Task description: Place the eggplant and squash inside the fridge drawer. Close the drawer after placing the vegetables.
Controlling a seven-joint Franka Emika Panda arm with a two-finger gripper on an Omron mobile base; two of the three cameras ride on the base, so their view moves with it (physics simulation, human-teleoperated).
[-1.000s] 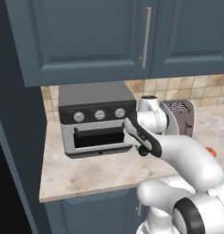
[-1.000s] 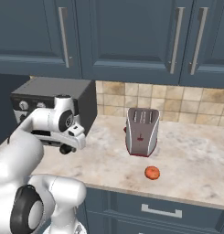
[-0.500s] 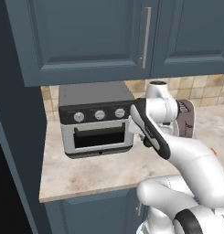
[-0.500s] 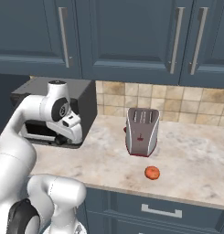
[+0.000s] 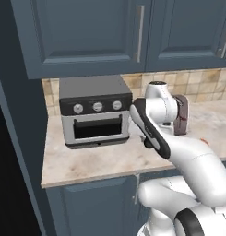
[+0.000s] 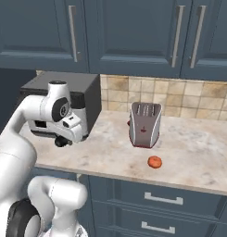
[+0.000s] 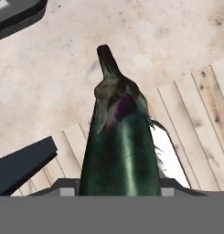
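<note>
currently the gripper pinches the eggplant above the table; transport step; next, probably carry it to the fridge drawer.

Toaster oven on marble counter at 9–10 o'clock from frame centre — dark top, three round knobs in row above glass door, door shut. White arm rises from 5 o'clock, wrist bent toward 12 o'clock just right of oven, hiding part of toaster at 3 o'clock. Blue upper cabinets at 12 o'clock, vertical handle at their seam. Tan tiled backsplash behind toaster. Small red object on counter past forearm — too hidden to identify.
</note>
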